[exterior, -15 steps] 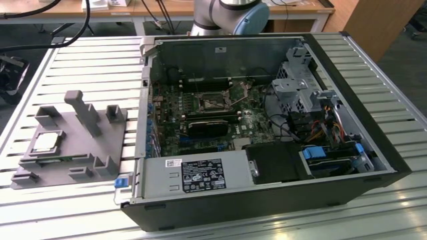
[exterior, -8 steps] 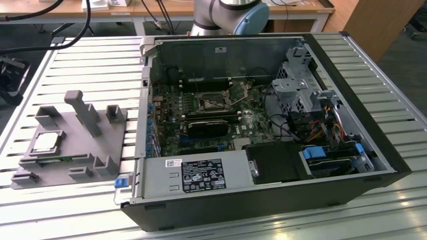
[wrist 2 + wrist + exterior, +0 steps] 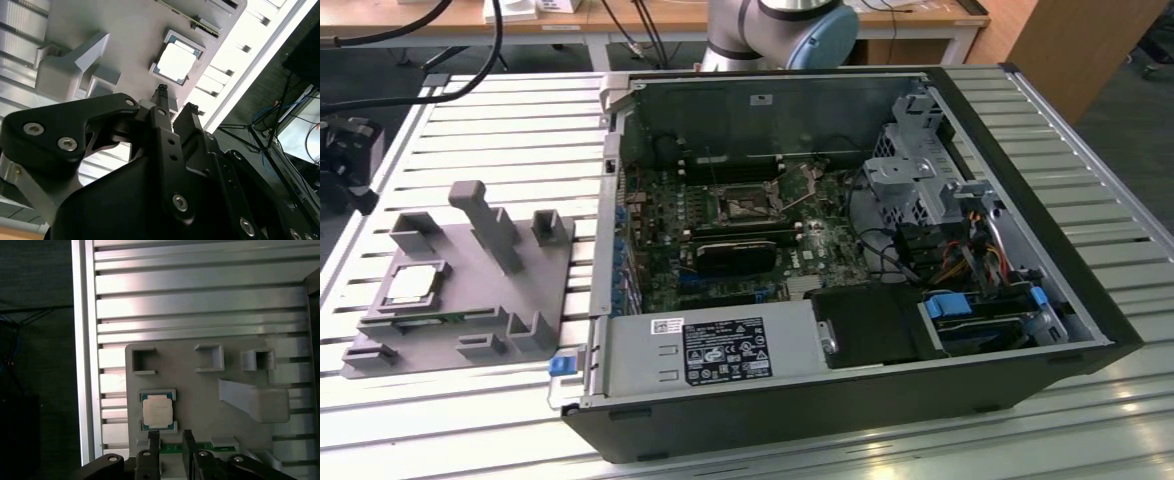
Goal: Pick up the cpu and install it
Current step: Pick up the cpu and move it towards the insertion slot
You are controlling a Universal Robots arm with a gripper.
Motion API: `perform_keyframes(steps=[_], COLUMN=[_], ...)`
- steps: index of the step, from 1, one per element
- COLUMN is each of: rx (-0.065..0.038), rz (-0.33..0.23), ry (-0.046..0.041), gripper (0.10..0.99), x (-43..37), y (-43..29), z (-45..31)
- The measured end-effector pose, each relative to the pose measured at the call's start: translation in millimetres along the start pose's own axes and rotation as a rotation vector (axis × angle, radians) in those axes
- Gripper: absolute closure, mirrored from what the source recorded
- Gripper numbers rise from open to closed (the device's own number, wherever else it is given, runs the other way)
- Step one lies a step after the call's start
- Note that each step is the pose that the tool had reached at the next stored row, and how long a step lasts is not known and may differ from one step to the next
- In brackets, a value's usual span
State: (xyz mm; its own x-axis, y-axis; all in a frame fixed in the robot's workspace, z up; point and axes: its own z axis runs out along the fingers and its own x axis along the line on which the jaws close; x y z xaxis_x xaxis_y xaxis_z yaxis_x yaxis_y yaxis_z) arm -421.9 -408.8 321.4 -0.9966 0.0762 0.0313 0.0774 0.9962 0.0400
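Arm [image 3: 781,30], top centre of the exterior view, was silver-grey w/ pale blue joint cap [image 3: 834,40]. End effector [image 3: 176,97] was matte black, w/ silver screws [image 3: 66,144] & slim fingers [image 3: 161,94].

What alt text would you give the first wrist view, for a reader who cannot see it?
A small silvery square cpu sits in a recess of a grey tray, and the gripper is close by, open and empty, not touching it. The tray lies on a slatted metal table.
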Motion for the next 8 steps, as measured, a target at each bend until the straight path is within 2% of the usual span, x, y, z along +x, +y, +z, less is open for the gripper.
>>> perform_keyframes(steps=[2,3,5,6,7,8], rx=[0.000,0.000,0.000,0.000,0.000,0.000], rz=[0.000,0.000,0.000,0.000,0.000,-0.001], ry=[0.0000,-0.0001,0.0000,0.0000,-0.0001,0.0000], gripper=[0.678,0.678,0.561,0.561,0.502,0.502], x=[-0.1,-0.1,-0.3,-0.4,-0.3,-0.3], y=[-0.7,-0.9,-1.8,-2.3,-2.7,-3.4], z=[1.1,1.8,3.7,4.8,6.1,7.1])
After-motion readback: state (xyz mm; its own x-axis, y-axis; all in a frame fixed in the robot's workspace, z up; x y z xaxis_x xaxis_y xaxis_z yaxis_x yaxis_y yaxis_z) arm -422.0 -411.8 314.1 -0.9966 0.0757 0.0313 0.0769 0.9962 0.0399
